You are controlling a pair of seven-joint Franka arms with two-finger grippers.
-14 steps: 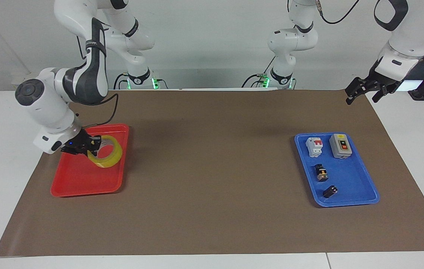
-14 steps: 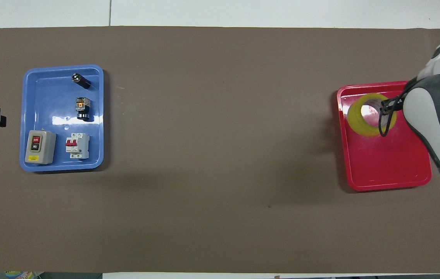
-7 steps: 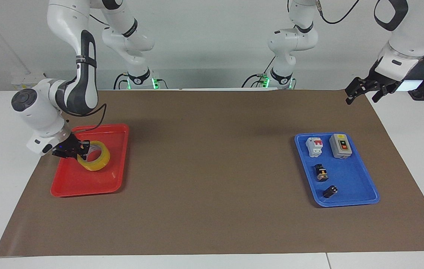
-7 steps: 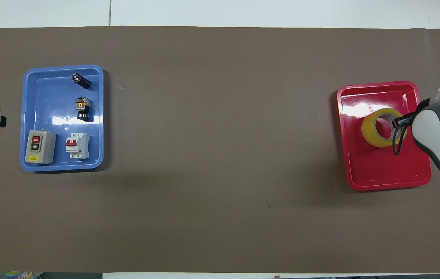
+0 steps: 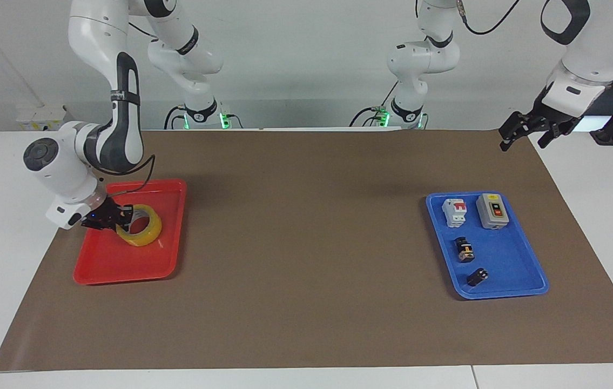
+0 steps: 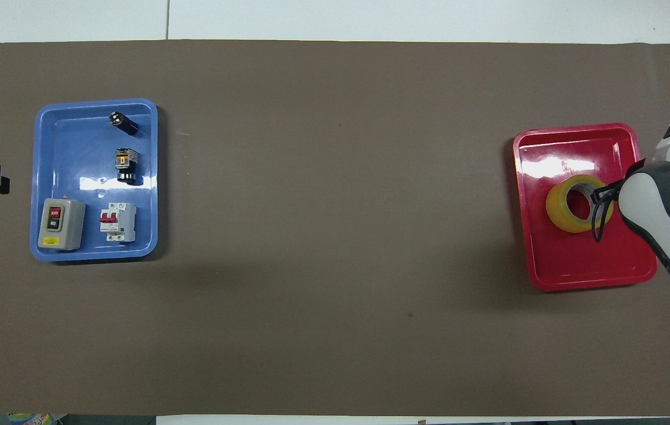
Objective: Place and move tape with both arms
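The right gripper (image 5: 122, 218), pinching the tape (image 5: 141, 232), has lowered it into the red tray (image 5: 122, 265); release looks due. The left gripper (image 5: 525, 132) waits, spread.

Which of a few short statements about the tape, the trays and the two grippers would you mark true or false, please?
1. The tape is in the red tray. True.
2. The right gripper is shut on the tape. True: it grips the ring's wall.
3. The tape stands in the blue tray. False: that tray holds only the grey switch box, the breaker and two small black parts.
4. The left gripper holds a black part. False: it is open and empty, waiting over the mat's edge at its own arm's end.
5. The two trays touch. False: they lie at the two ends of the mat, well apart.
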